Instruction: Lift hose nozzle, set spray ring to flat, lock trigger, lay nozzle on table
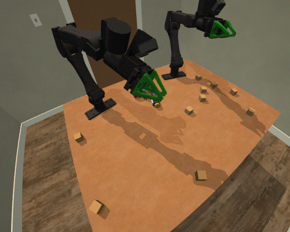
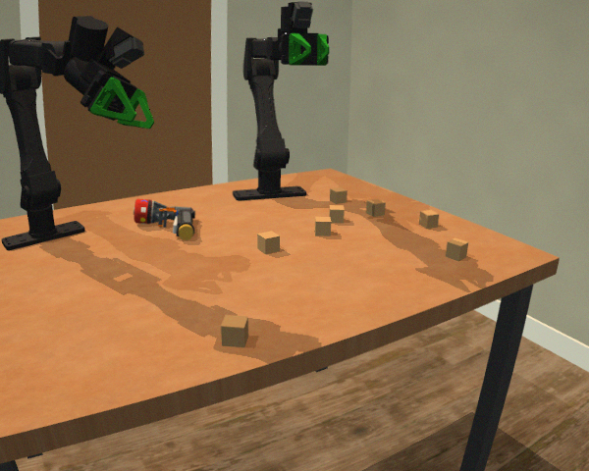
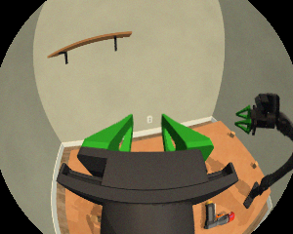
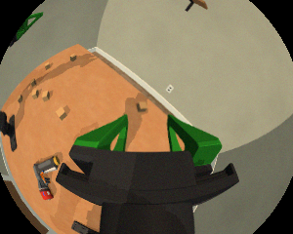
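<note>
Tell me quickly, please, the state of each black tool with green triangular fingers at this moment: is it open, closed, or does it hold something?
Left tool: partly open, holding nothing.
Right tool: partly open, holding nothing.

I have my right gripper (image 1: 163, 96) (image 2: 141, 122) (image 3: 235, 118) (image 4: 147, 118) high and slanting downward, its fingers parted with nothing between them. Behind and above that pincer, my right arm (image 1: 81, 72) (image 2: 28, 131) (image 3: 288, 132) bends at a raised elbow. My left gripper (image 1: 231, 34) (image 2: 310, 49) (image 3: 146, 118) (image 4: 40, 16) (the narrower gap of my two) is nearly level, also parted and empty, with the upright column of my left arm (image 1: 174, 42) (image 2: 265, 111) (image 4: 0, 122) behind and below it.
</note>
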